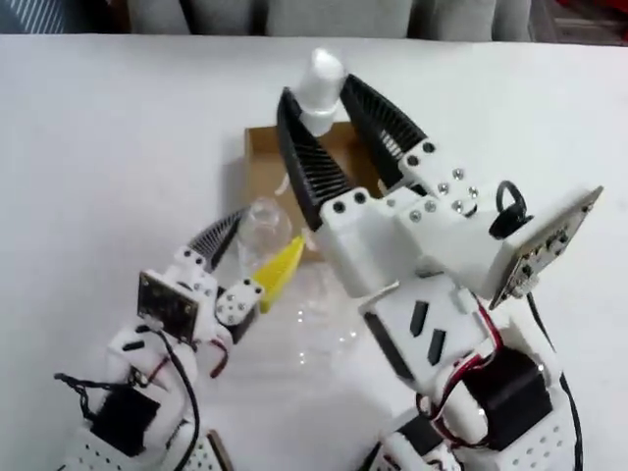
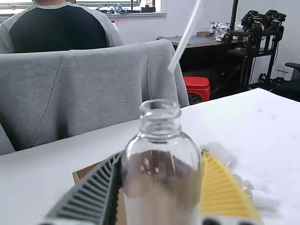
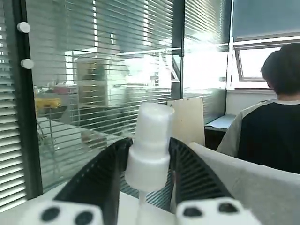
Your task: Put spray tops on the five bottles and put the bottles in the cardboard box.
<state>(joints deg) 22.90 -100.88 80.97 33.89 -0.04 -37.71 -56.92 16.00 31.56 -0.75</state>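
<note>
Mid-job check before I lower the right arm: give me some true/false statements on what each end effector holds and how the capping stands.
1. The left end effector grips a clear bottle. True.
2. That bottle already wears a spray top. False: its neck is open and bare.
3. The right end effector holds a white spray top. True.
4. The spray top's tube is already inside the bottle. False: in the left wrist view its lower end hangs above the neck and off to one side.
5. The cardboard box lies on the table beyond the left end effector in the high view. True.
</note>
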